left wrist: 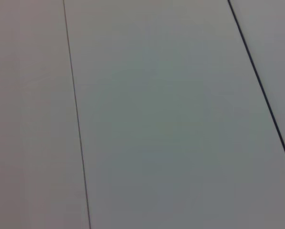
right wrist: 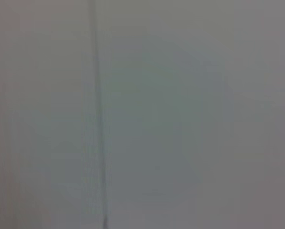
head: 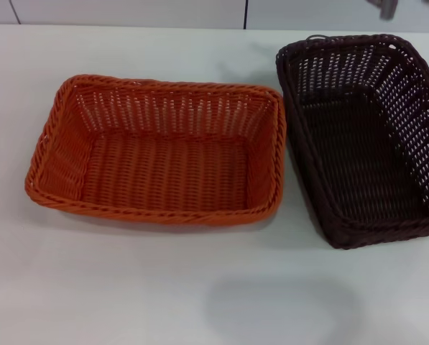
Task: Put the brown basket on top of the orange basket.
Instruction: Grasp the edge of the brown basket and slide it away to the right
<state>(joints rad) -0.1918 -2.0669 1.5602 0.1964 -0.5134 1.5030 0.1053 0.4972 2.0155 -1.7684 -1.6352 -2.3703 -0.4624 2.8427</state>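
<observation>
On the white table [head: 164, 295], head view, the orange basket [head: 157, 151] is sitting left of centre, upright, mouth up, long side facing the robot. Nothing is lying inside it. The brown basket [head: 365, 136] is sitting to its right, also upright and with nothing in it, turned so its long axis is running away from the robot. Its right edge is getting cut off by the frame. A small wire loop [head: 316, 37] is showing at its far end. The two baskets are standing just beside each other, near corners close, a narrow strip of table showing between them; not stacked. A soft shadow is falling on the table near the front edge, below the gap between the baskets.

Only a blurred bit of a gripper is showing, at the top right edge of the head view, so can't tell whether the fingers are spread or pressed together. Both wrist cameras are showing only a pale flat panelled surface [left wrist: 171, 124] with thin dark seam lines [left wrist: 75, 119].
</observation>
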